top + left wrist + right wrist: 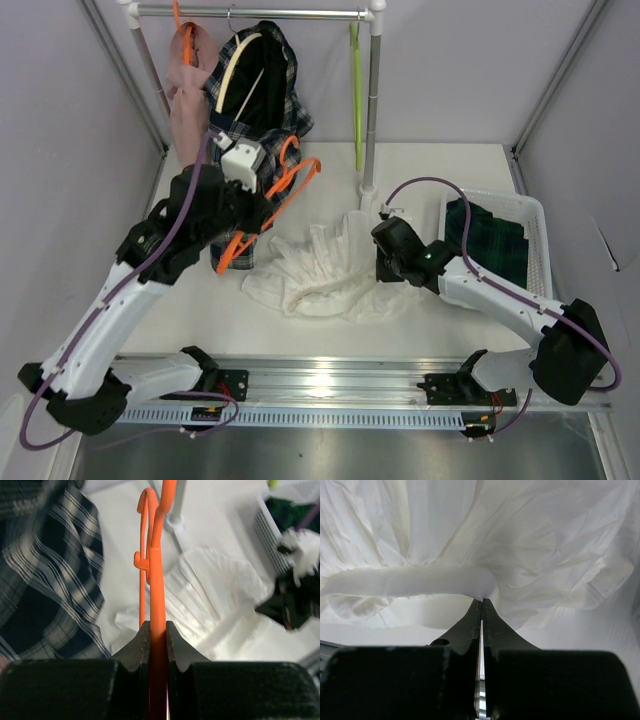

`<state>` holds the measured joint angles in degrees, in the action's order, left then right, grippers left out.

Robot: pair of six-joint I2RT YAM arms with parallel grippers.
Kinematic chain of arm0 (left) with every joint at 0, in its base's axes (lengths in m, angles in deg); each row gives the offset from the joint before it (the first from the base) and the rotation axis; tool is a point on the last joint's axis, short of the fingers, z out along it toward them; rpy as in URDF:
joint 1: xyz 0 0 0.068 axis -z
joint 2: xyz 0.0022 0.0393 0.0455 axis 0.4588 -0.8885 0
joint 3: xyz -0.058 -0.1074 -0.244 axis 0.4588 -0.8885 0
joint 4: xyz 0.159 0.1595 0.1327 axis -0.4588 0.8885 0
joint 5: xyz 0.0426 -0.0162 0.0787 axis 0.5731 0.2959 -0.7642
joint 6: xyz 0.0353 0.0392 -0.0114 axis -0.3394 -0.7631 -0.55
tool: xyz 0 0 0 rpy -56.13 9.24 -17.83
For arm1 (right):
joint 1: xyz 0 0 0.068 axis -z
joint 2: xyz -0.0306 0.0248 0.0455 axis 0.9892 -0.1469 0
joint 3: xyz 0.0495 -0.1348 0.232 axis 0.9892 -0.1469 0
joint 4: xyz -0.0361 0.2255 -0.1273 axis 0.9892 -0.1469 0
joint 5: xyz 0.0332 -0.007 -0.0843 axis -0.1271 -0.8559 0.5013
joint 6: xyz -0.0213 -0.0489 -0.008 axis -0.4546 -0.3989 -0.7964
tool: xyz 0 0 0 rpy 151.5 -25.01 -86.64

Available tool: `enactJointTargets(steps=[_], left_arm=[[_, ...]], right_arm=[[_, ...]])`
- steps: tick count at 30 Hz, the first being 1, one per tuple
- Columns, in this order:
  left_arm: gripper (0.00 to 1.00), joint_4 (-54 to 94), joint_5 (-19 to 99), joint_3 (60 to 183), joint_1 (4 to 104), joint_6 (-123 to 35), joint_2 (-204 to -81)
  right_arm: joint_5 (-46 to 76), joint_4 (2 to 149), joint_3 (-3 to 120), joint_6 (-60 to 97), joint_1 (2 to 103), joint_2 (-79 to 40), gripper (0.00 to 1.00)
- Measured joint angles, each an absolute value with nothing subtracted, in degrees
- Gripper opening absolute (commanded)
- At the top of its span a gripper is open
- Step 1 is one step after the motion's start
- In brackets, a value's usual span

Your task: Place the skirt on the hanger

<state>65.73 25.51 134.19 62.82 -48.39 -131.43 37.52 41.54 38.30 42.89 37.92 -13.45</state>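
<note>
Between the fingers of my left gripper [157, 630] an orange hanger [157, 580] is clamped edge-on, its hook pointing away from me, the jaws narrow around the thin plastic. Over on my other side, my right gripper [482, 602] has its jaws pressed together, their tips nipping the thick band at the edge of the white skirt [520, 540]. That garment lies ruffled and spread on the table [450, 165] between my two arms. Farther to the right, another garment [495, 240] sits bunched in a white basket [495, 194], dark green tartan, apart from both my grippers. Left of the orange hanger hangs a navy-and-white checked garment [45, 580], draped on a cream hanger [230, 72] from the rail [260, 13] at the back. On that same rail, close to its right post, another hanger [356, 100] hangs edge-on, lime green, well apart from the skirt.
</note>
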Motion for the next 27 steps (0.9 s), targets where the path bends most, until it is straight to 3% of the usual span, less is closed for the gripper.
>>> enactJointTargets(steps=[12,27], left_arm=[[0.0,73.95,42.45,123.74,63.34,-46.99,-108.37],[0.0,74.17,56.98,111.81,64.19,-44.47,-106.25]], right_arm=[[37.61,39.25,43.33,42.62,38.44,-16.38,0.0],[37.52,36.82,45.95,42.45,40.45,-17.96,0.0]])
